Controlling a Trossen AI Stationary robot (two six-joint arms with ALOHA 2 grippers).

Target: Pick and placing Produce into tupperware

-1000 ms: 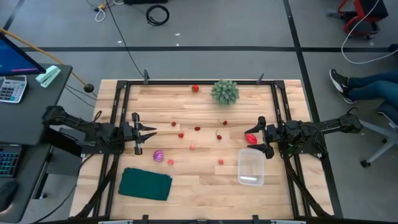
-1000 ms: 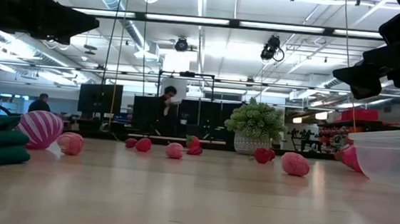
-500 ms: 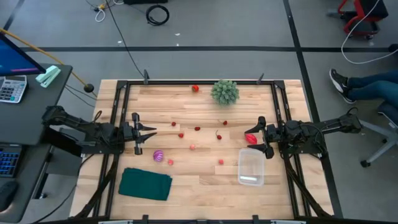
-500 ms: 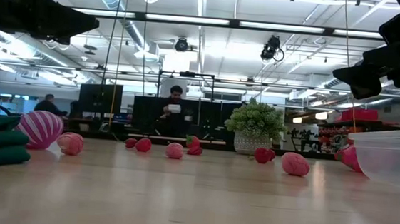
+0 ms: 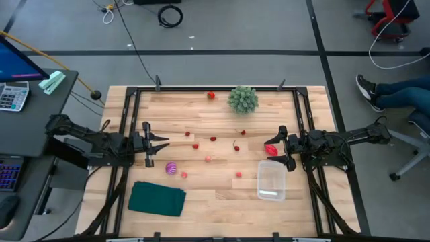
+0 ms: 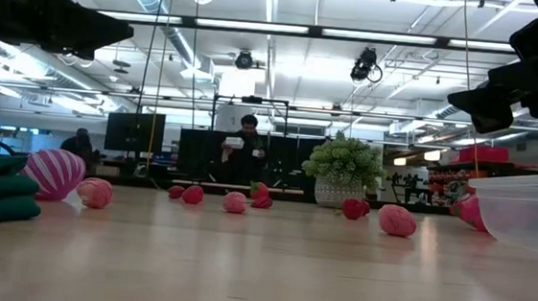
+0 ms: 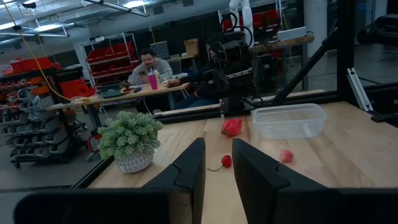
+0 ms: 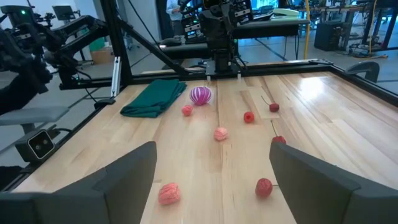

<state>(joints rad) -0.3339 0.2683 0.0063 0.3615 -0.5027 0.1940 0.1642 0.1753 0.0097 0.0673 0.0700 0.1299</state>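
Note:
The produce lies scattered on the wooden table: small red and pink pieces [image 5: 213, 139] in the middle, one [image 5: 211, 95] near the far edge, and a purple-striped ball [image 5: 171, 168] toward the left. A larger red piece [image 5: 271, 149] lies just in front of my right gripper [image 5: 279, 149], which hovers open at the table's right. The clear tupperware [image 5: 271, 180] stands on its base on the near side of that gripper. My left gripper [image 5: 166, 143] hovers at the left, its fingers [image 7: 193, 163] a narrow gap apart, holding nothing.
A green bushy plant in a pot [image 5: 242, 99] stands near the far edge. A dark green folded cloth [image 5: 157, 199] lies at the near left. A black frame rail [image 5: 215, 88] runs around the table. People sit in the room beyond [image 7: 151, 67].

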